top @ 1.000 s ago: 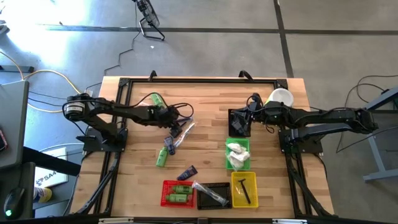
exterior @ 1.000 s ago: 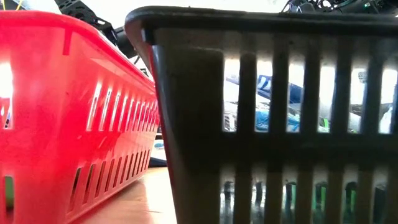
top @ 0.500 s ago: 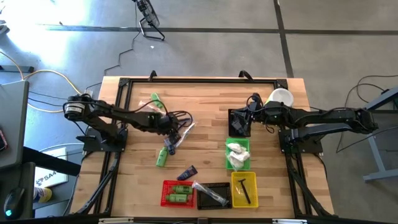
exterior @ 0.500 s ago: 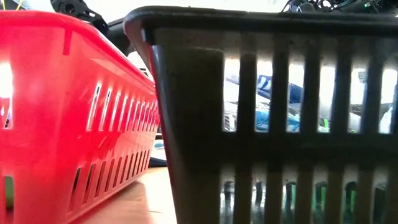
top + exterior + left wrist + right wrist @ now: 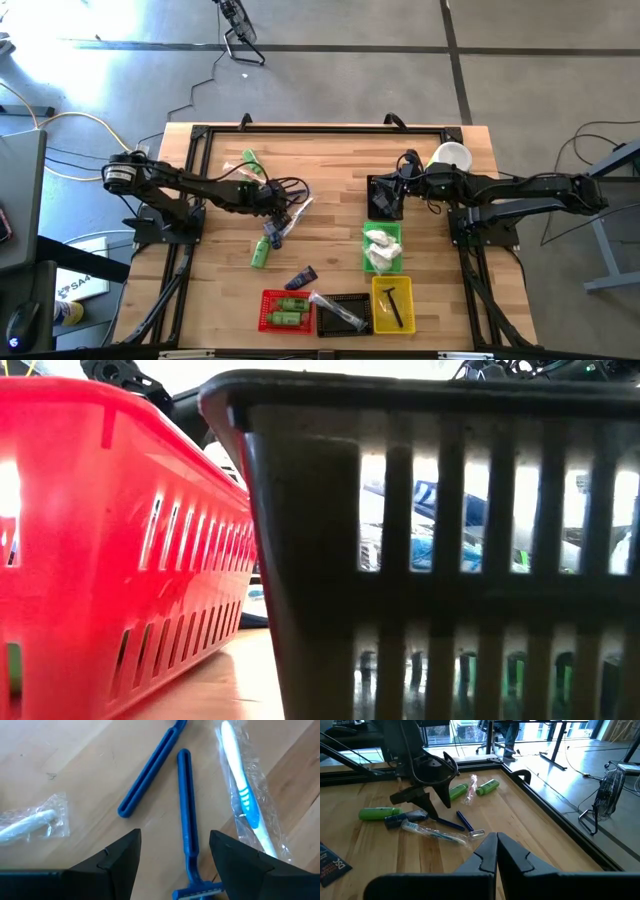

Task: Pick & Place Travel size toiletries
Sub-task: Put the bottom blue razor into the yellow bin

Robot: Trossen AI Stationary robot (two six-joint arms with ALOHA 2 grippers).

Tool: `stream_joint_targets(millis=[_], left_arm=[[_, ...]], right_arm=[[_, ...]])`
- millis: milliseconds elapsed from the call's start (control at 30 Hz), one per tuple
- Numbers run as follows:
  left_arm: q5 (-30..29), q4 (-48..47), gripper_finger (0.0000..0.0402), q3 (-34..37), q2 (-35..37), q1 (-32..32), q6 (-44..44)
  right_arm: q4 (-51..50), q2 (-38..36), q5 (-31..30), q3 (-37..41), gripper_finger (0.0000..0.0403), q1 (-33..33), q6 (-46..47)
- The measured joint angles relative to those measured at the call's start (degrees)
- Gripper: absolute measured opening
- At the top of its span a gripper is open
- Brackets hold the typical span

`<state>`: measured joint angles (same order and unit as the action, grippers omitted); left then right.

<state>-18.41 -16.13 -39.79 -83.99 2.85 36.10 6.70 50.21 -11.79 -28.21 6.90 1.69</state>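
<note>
item: blue razor (image 5: 188, 827), one of the travel size toiletries lying loose on the table (image 5: 340, 180). position: flat on the wood, directly below the left end effector (image 5: 172, 855), its handle running out between the two spread fingers and its blade head nearest the wrist.

neighbours: second blue razor (image 5: 150, 772) just beside the handle on one side; clear-wrapped toothbrush (image 5: 240, 790) just beside it on the other; small wrapped white item (image 5: 32, 820) farther out from the second razor.

handling, judged: light, stiff plastic, thin and low to the table, likely to skid or pivot if nudged. best hold: across the narrow handle at mid-length, fingers straddling it, clear of the blade head and of the toothbrush's crinkly wrap.

left end effector: released, fingers apart, holding nothing.

right end effector (image 5: 496, 851): clenched, empty, parked well apart from this cluster.
</note>
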Motion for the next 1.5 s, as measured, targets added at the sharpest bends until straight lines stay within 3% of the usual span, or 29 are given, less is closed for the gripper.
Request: stream_joint_targets(millis=[233,567,1000,1500], left_arm=[[0.7,2.8,0.0232,-0.1,-5.5,0.0,0.1],[1.0,3.2,0.0227,-0.1,-6.1,0.0,-1.2],[1.5,3.6,0.0125,-0.1,-6.2,0.0,-1.3],[1.3,3.4,0.0071,-0.1,-6.2,0.0,-1.3]], right_arm=[[0.0,0.0,0.0,0.0,0.0002,0.0,0.0],[-0.1,0.0,0.0,0.0,0.0002,0.0,-0.1],[-0.1,0.0,0.0,0.0,0.0002,0.0,-0.2],[-0.1,0.0,0.0,0.0,0.0002,0.0,-0.2]])
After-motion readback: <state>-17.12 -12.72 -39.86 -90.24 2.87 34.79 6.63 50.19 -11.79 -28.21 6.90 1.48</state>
